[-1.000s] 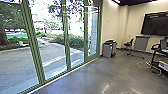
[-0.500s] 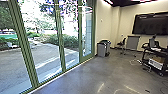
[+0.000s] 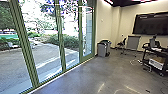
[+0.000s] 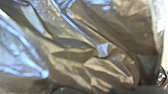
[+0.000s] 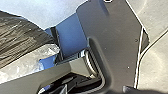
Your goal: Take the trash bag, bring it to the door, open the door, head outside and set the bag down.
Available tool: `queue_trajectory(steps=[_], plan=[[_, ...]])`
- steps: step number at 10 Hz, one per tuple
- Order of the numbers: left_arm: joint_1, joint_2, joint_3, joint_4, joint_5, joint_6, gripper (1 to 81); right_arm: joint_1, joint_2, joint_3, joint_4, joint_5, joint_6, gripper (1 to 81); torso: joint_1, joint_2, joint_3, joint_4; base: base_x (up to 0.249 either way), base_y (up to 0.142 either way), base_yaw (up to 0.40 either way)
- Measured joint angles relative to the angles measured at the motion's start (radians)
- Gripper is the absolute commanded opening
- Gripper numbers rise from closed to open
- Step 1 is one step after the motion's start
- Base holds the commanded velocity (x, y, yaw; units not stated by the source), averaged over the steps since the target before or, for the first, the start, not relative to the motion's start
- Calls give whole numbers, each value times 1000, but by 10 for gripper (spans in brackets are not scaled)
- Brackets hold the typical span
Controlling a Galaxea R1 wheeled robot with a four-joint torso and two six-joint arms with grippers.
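In the head view, four tall glass panes (image 3: 15, 62) along the left, set in green framing (image 3: 25, 47), with paved ground (image 3: 47, 55) and shrubs (image 3: 55, 40) beyond. Past the far end of the glass, at least one grey bin (image 3: 101, 50) on the smooth floor (image 3: 112, 72), near the pale wall (image 3: 108, 27). Farther right, one dark chair (image 3: 121, 43) next to one grey panel (image 3: 133, 42) on legs, and above, one wide dark screen (image 3: 151, 23) on the wall. At the right edge, one black cart (image 3: 155, 51) with one white box (image 3: 156, 64) low down. In the left wrist view, creased, shiny plastic of one trash bag (image 4: 72, 62), very close; state of the left hand impossible to tell. In the right wrist view, dark gathered plastic (image 5: 22, 37) beside clear crumpled plastic (image 5: 32, 60), near the robot's plate; state of the right hand likewise impossible to tell.
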Motion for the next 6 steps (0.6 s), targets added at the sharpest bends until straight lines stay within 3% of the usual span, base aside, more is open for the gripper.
queue_trajectory(steps=[6], plan=[[0, 0, 0, 0, -3, 0, 10, -1, 0, -10, 0, 0, 0, 811, 0, 0, 0, 0, 12, 0, 0]])
